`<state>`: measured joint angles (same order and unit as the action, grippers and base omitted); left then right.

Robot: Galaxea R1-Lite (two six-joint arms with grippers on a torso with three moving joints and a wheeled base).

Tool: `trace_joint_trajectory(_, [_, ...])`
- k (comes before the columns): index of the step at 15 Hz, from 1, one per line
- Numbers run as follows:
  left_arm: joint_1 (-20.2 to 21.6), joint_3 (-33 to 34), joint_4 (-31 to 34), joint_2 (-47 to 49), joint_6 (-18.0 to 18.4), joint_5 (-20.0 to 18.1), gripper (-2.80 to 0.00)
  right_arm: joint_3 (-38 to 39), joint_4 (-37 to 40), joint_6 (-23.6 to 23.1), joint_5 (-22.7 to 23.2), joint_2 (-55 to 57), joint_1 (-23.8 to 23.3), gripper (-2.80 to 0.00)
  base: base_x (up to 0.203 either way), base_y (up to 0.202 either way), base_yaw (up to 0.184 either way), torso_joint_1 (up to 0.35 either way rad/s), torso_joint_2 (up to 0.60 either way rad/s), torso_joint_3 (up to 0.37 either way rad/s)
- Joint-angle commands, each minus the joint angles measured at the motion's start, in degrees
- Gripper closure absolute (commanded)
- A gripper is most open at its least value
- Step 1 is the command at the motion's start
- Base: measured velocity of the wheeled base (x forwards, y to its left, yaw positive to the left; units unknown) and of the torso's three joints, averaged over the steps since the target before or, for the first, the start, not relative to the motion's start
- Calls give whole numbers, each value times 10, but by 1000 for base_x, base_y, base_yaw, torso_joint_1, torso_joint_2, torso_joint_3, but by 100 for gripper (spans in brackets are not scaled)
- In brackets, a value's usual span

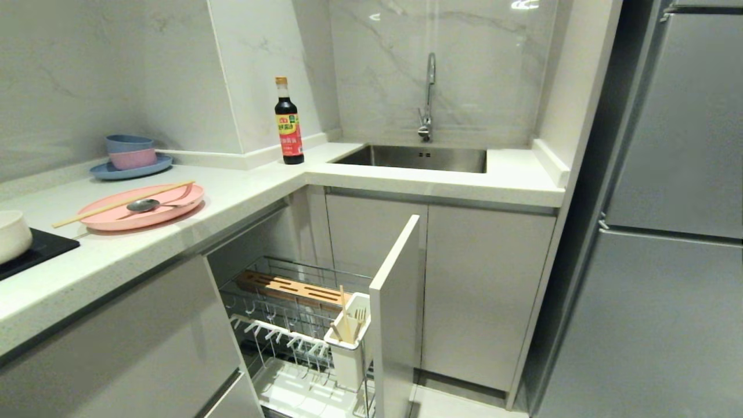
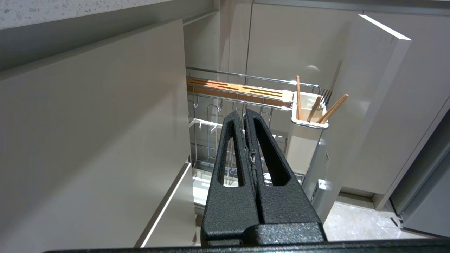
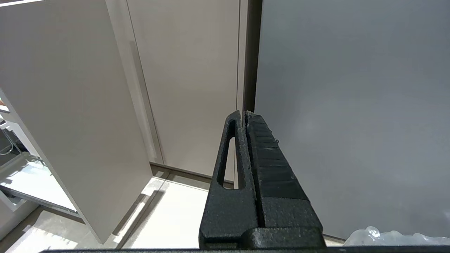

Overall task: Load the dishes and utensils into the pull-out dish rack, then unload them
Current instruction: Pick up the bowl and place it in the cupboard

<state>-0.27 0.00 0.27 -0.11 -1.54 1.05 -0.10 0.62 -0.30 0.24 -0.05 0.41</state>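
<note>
Plainly, the task is at its very start, as I judge it, with nothing yet loaded; nearest the robot, the left hand (image 2: 245, 116) has its two black fingers pressed together and holds nothing, hanging low in front of the cabinets and pointing toward the pull-out dish rack (image 2: 246, 95); the right hand (image 3: 245, 116) is likewise closed tight and empty, down by the floor facing blank cabinet fronts, and neither arm shows in the head view; the rack (image 1: 290, 316) stands drawn out below the table (image 1: 244, 197), its grey front panel (image 1: 397, 313) forward, its prongs bare, its wooden strip carrying nothing, though the white utensil cup (image 1: 350, 342) already holds some wooden sticks and what looks like a fork, which are not the task's own pieces as far as I can tell; further off, on the table, the cream-white bowl (image 1: 11, 235) sits at the left edge of the head view on a dark pad; beyond it the pink plate (image 1: 142, 208) lies flat with the chopsticks (image 1: 122, 203) across it and the spoon (image 1: 145, 204) resting in it; farther still stand a stack of blue and pink dishes (image 1: 131, 158), a dark sauce bottle (image 1: 289, 125) and the sink (image 1: 415, 158); so all four pieces remain to be carried down into the rack, and the whole unloading lies after that.
</note>
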Motion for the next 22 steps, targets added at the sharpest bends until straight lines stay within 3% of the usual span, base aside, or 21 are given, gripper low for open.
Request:
trace_joint_trajectory(1, [0,1,0,1,0,0,0,0,0,0,0,0,0,0,0,0,0,0,0,0])
trace_joint_trajectory(7, [0,0,0,1,0,1,0,0,0,0,0,0,0,0,0,0,0,1,-1,-31])
trace_joint_trajectory(22, [0,0,0,1,1,1,0,0,0,0,0,0,0,0,0,0,0,2,3,-192])
